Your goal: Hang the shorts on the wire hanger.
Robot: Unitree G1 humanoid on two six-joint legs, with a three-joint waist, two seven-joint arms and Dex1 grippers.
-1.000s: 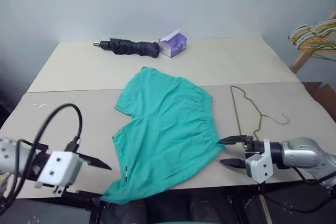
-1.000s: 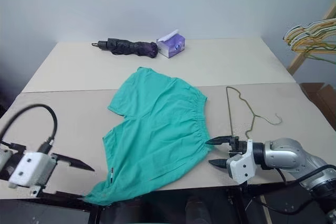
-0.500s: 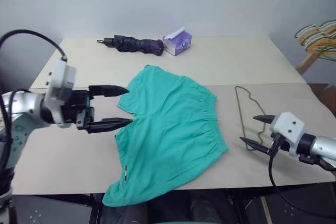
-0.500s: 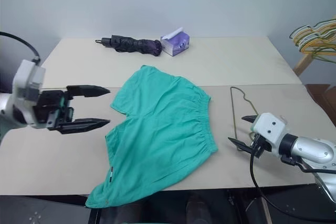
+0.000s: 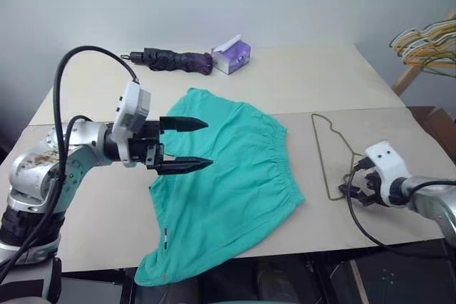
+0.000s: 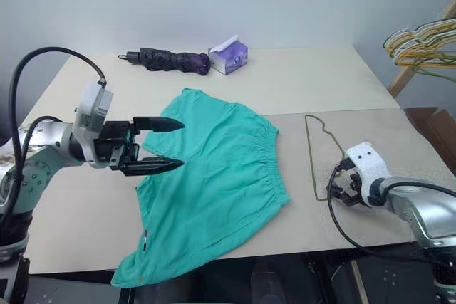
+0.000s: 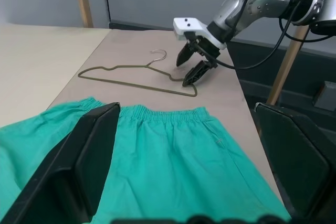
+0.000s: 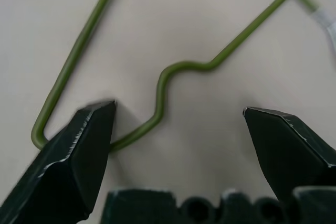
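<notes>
The teal-green shorts (image 5: 231, 176) lie flat across the middle of the table, gathered waistband to the right and one leg drooping over the front edge. Right of them the thin wire hanger (image 5: 322, 154) lies flat, its hook (image 7: 156, 54) pointing away from the shorts. My left gripper (image 5: 209, 144) hovers open above the shorts' left part, pointing right, with nothing between its fingers. At the hanger's near corner my right gripper (image 5: 349, 180) tilts down, open. In the right wrist view the hanger's wavy shoulder wire (image 8: 163, 93) lies between the spread fingers.
A dark folded umbrella (image 5: 174, 60) and a purple tissue box (image 5: 231, 53) lie at the back of the table. A bunch of coloured hangers (image 5: 426, 39) on a wooden rack stands off the table's right side. A seam (image 5: 356, 111) splits the two tabletops.
My left gripper rose from the front-left edge and swung right over the shorts. My right gripper moved from the waistband's end to the hanger's near corner and turned downward.
</notes>
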